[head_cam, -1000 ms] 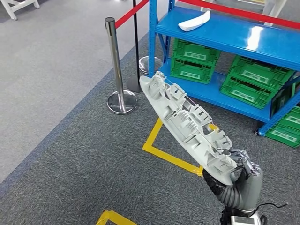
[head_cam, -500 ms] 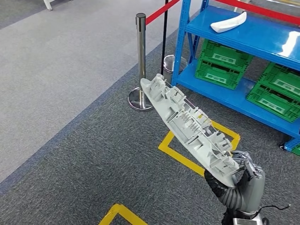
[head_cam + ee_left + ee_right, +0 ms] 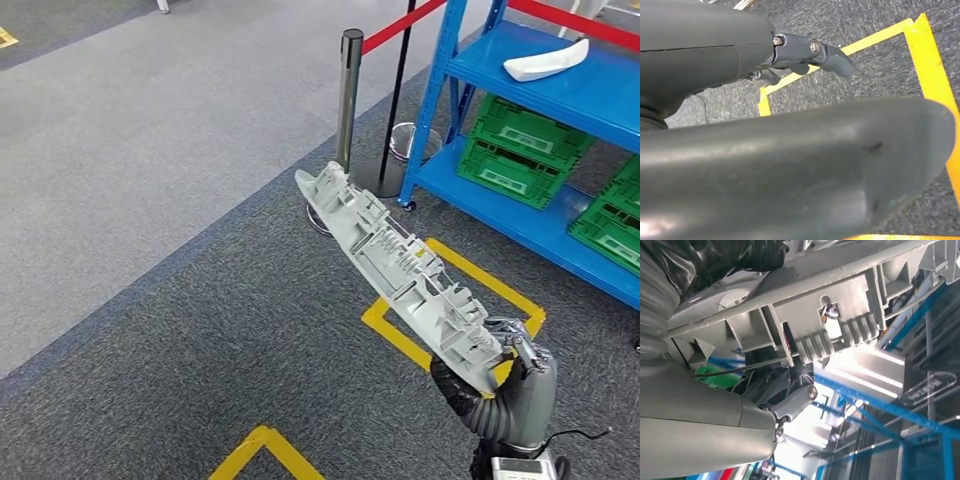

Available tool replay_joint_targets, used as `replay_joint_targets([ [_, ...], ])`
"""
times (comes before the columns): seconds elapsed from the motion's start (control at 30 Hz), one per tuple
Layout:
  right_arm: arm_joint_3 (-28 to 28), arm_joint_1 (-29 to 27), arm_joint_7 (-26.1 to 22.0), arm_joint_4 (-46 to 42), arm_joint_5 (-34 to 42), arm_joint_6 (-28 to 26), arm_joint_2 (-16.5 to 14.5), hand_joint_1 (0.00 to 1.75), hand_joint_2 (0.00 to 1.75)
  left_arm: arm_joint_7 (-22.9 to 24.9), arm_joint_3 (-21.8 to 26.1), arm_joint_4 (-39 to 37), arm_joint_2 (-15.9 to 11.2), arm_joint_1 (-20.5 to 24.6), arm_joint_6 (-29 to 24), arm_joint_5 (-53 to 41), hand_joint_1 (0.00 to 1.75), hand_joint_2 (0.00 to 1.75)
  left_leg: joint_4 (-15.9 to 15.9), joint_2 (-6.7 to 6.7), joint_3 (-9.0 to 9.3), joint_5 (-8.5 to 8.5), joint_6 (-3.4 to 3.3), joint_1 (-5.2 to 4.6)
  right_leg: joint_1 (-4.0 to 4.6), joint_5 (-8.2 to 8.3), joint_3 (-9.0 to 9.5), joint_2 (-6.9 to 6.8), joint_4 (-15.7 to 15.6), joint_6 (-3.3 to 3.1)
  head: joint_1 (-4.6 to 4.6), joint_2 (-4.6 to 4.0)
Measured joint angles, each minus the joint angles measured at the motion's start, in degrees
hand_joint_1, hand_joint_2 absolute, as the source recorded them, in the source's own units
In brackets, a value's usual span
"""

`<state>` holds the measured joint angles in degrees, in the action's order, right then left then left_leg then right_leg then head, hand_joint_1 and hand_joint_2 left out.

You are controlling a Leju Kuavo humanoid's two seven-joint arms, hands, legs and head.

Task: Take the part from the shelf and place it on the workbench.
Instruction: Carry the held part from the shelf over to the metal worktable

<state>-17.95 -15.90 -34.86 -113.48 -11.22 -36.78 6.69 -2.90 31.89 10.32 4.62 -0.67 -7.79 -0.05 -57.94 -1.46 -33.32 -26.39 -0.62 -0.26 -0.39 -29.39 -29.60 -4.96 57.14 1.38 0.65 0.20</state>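
floor: dark grey carpet beside a lighter grey strip
markings: yellow tape rectangles on the dark carpet
barrier: chrome stanchion post with red belt, black post just beside it
crates: green plastic crates on the lower blue level
white piece: curved white moulding on the upper level

The part is pale grey with ribbed detail. The right hand is silver-grey with a black ribbed cuff. The shelf is bright blue, the crates green, the rope red. Yellow tape lines speckled dark grey carpet.
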Motion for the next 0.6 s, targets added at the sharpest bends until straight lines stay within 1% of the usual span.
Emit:
replay_joint_targets([
  [0.03,-0.03,0.04,0.0,0.0,-0.14,-0.02,0.02,1.75,1.75,-0.63,0.0,0.0,0.01,-0.1,0.39,0.04,0.0,0.0,0.22,0.38,0.03,0.14,-0.35,0.1,-0.08,-0.19,-0.03,0.12,0.03,0.33,-0.03,0.0],
  [0.07,-0.07,0.05,-0.01,0.0,-0.32,-0.04,0.04,1.75,1.75,-1.41,0.0,0.0,0.03,-0.16,0.76,0.09,0.0,0.0,0.49,0.75,0.11,0.31,-0.71,0.24,-0.17,-0.75,-0.27,0.85,0.57,0.6,-0.13,0.0],
  [0.1,-0.09,0.06,-0.03,0.0,-0.47,-0.08,0.1,1.75,1.75,-2.1,0.0,0.0,0.05,-0.14,1.05,0.14,0.0,0.0,0.76,1.11,0.19,0.5,-1.02,0.43,-0.24,-1.91,-1.05,1.95,2.23,0.83,-0.32,0.0],
  [0.13,-0.13,0.05,-0.06,0.0,-0.58,-0.1,0.17,1.75,1.75,-2.59,0.01,0.0,0.06,-0.1,1.24,0.15,0.0,0.0,0.91,1.47,0.24,0.61,-1.24,0.56,-0.34,-3.61,-2.5,3.24,5.2,1.0,-0.62,0.0],
  [0.17,-0.15,0.02,-0.08,0.0,-0.67,-0.13,0.24,1.75,1.75,-2.91,0.01,0.0,0.03,-0.03,1.42,0.2,0.0,0.0,0.92,1.9,0.18,0.64,-1.35,0.59,-0.35,-5.49,-4.4,4.19,9.17,1.12,-0.9,0.0],
  [0.2,-0.19,-0.03,-0.09,0.01,-0.69,-0.14,0.3,1.75,1.75,-3.08,0.02,0.0,0.0,0.01,1.6,0.27,0.0,0.0,0.9,2.34,0.13,0.65,-1.4,0.58,-0.35,-7.02,-6.41,4.61,13.19,1.23,-1.09,0.0],
  [0.23,-0.22,-0.09,-0.08,0.01,-0.72,-0.14,0.34,1.75,1.75,-3.19,0.05,0.0,-0.02,0.02,1.8,0.37,0.0,0.0,0.87,2.83,0.12,0.65,-1.41,0.57,-0.35,-7.61,-7.91,4.77,15.96,1.33,-1.16,0.0],
  [0.27,-0.26,-0.12,-0.08,0.02,-0.72,-0.13,0.38,1.75,1.75,-3.24,0.08,-0.01,-0.02,0.02,2.11,0.47,0.0,0.0,0.83,3.37,0.13,0.65,-1.41,0.58,-0.36,-7.0,-8.44,4.83,16.56,1.38,-1.17,0.0],
  [0.3,-0.29,-0.14,-0.08,0.02,-0.72,-0.1,0.42,1.75,1.75,-3.27,0.12,-0.01,-0.01,0.02,2.45,0.5,0.0,0.0,0.76,3.95,0.18,0.63,-1.38,0.62,-0.4,-5.24,-7.77,4.93,14.66,1.37,-1.19,0.0],
  [0.33,-0.31,-0.1,-0.09,0.02,-0.72,-0.07,0.46,1.75,1.75,-3.29,0.15,-0.01,0.02,0.02,2.8,0.47,0.0,0.0,0.66,4.55,0.22,0.59,-1.3,0.68,-0.51,-2.85,-6.19,5.32,10.91,1.34,-1.21,0.0],
  [0.37,-0.33,-0.02,-0.11,0.03,-0.7,-0.02,0.5,1.75,1.75,-3.3,0.17,-0.01,0.03,0.04,3.13,0.38,0.0,0.0,0.51,5.11,0.18,0.53,-1.11,0.68,-0.65,-1.09,-4.39,6.33,6.88,1.32,-1.25,0.0],
  [0.4,-0.33,0.06,-0.15,0.03,-0.7,0.04,0.52,1.75,1.75,-3.32,0.17,0.0,0.02,0.1,3.32,0.27,0.0,0.0,0.22,5.65,0.01,0.47,-0.86,0.66,-0.81,0.04,-2.83,7.3,3.48,1.26,-1.25,0.0],
  [0.43,-0.35,0.16,-0.18,0.05,-0.68,0.15,0.52,1.75,1.75,-3.36,0.17,0.0,-0.01,0.13,3.39,0.19,0.0,0.0,0.02,6.14,-0.27,0.49,-0.52,0.65,-0.88,0.42,-1.88,8.08,1.54,1.16,-1.23,0.0],
  [0.47,-0.36,0.26,-0.19,0.07,-0.66,0.29,0.53,1.75,1.75,-3.41,0.17,-0.01,-0.03,0.11,3.4,0.11,0.0,0.0,-0.09,6.59,-0.58,0.59,-0.16,0.67,-0.84,0.18,-1.53,8.48,0.94,0.97,-1.2,0.0],
  [0.53,-0.38,0.46,-0.16,0.09,-0.61,0.68,0.55,1.75,1.75,-3.48,0.18,-0.01,-0.13,-0.03,3.32,0.0,0.0,0.0,-0.12,7.44,-1.0,0.81,0.52,0.88,-0.76,0.4,-1.37,7.6,0.81,0.28,-1.17,0.0],
  [0.57,-0.37,0.6,-0.13,0.09,-0.61,0.89,0.56,1.75,1.75,-3.49,0.18,-0.02,-0.14,-0.1,3.28,-0.06,0.0,0.0,-0.57,7.07,-1.24,0.47,0.78,0.89,-0.8,0.53,-1.27,7.07,0.67,-0.13,-1.08,0.0],
  [0.6,-0.36,0.72,-0.11,0.09,-0.59,1.06,0.57,1.75,1.75,-3.49,0.18,-0.01,-0.15,-0.1,3.26,-0.11,0.0,0.0,-1.99,6.14,-1.89,-0.44,1.04,0.84,-0.85,0.66,-1.15,6.44,0.5,-0.52,-0.83,0.0],
])
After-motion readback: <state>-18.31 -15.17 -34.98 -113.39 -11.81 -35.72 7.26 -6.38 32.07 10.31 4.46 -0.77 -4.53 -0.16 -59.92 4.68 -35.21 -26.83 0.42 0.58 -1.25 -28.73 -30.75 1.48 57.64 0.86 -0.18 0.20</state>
